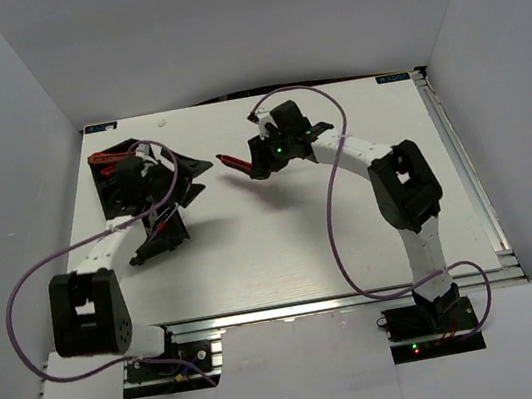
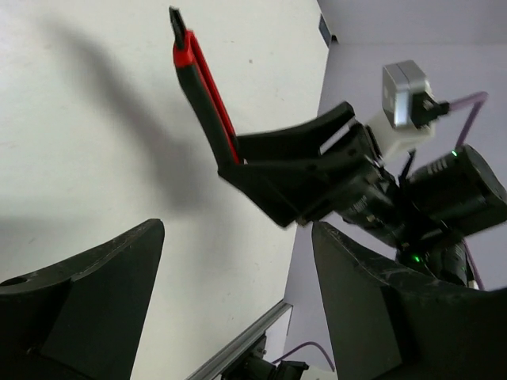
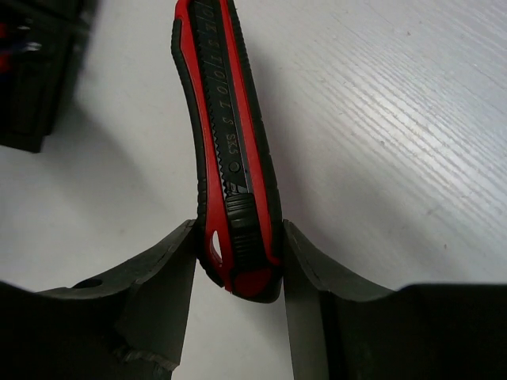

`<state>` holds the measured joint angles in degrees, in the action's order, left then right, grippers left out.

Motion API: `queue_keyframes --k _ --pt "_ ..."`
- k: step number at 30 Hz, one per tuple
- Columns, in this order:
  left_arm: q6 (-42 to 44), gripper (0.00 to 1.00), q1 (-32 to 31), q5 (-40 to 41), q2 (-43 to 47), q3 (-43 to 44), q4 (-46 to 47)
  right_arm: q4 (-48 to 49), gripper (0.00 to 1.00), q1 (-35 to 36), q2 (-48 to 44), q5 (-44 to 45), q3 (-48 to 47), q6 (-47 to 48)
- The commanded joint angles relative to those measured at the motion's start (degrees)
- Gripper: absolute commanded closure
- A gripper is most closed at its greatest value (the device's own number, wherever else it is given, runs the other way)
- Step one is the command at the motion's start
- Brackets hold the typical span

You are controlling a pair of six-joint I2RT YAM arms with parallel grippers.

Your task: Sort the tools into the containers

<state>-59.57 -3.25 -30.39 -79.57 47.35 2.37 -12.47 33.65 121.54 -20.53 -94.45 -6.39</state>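
Note:
My right gripper (image 1: 258, 160) is shut on the rear end of a red-and-black knife (image 1: 234, 161), whose tip points left toward the left arm. In the right wrist view the fingers (image 3: 166, 277) press both sides of the knife (image 3: 228, 142). My left gripper (image 1: 181, 205) is wide open and empty, facing right. Its view shows the knife (image 2: 202, 95) held in the right gripper (image 2: 301, 178), with its own gripper (image 2: 238, 305) holding nothing. A black bin (image 1: 110, 184) with red-handled tools (image 1: 110, 161) sits at the far left, partly hidden by the left arm. A second bin is not clearly visible.
A dark bin corner (image 3: 32, 71) with red and blue handles shows at the upper left of the right wrist view. The white table (image 1: 284, 247) is walled by white panels. An aluminium rail (image 1: 464, 168) runs along the right edge. Purple cables loop over both arms.

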Motion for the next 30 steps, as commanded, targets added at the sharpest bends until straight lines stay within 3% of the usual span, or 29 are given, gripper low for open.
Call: queue_keyframes --k 1,10,13,17,18,20,21,23,24,25,27,30 --pt "-0.89 0.14 -3.43 1.12 -4.52 5.20 3.96 2.71 1.00 0.89 -6.12 -7.23 2.43 -4.50" --pt "-1.78 0.10 -8.18 2.18 -14.03 12.23 4.13 4.21 1.00 0.80 -9.03 -11.37 3.75 -8.11" --pt "-1.86 0.14 -8.36 2.00 -15.44 13.38 4.13 4.64 1.00 0.89 -9.30 -12.42 4.01 -8.99" --pt "-2.04 0.33 -8.44 1.04 -16.14 13.38 6.23 4.82 1.00 0.89 -9.12 -12.95 3.93 -9.43" --pt "-2.30 0.47 -8.44 -0.09 -16.32 13.29 7.11 4.82 1.00 0.89 -8.95 -12.95 3.84 -9.34" --pt "-3.44 0.60 -8.36 -1.24 -17.28 13.12 9.40 5.00 1.00 0.81 -8.42 -13.13 3.40 -9.43" --pt "-3.97 0.70 -8.44 -2.29 -17.55 13.12 9.93 5.00 0.95 0.80 -7.99 -13.21 3.23 -9.34" --pt "-3.80 0.77 -8.36 -3.09 -18.43 13.55 10.20 4.91 0.72 0.80 -7.63 -13.56 2.52 -8.99" --pt "-3.80 0.79 -8.36 -3.27 -18.51 13.82 10.11 5.08 0.52 0.89 -7.54 -13.74 2.26 -8.55" --pt "-3.45 0.84 -8.36 -3.27 -18.43 13.91 10.02 4.91 0.43 0.81 -7.28 -13.66 1.82 -8.29" --pt "-2.66 0.91 -8.27 -2.92 -18.08 13.82 9.76 4.74 0.11 0.81 -7.02 -13.57 1.56 -7.59" --pt "-1.69 0.98 -7.74 -2.39 -17.37 13.99 8.70 4.39 0.11 0.89 -7.10 -12.87 1.55 -6.62"
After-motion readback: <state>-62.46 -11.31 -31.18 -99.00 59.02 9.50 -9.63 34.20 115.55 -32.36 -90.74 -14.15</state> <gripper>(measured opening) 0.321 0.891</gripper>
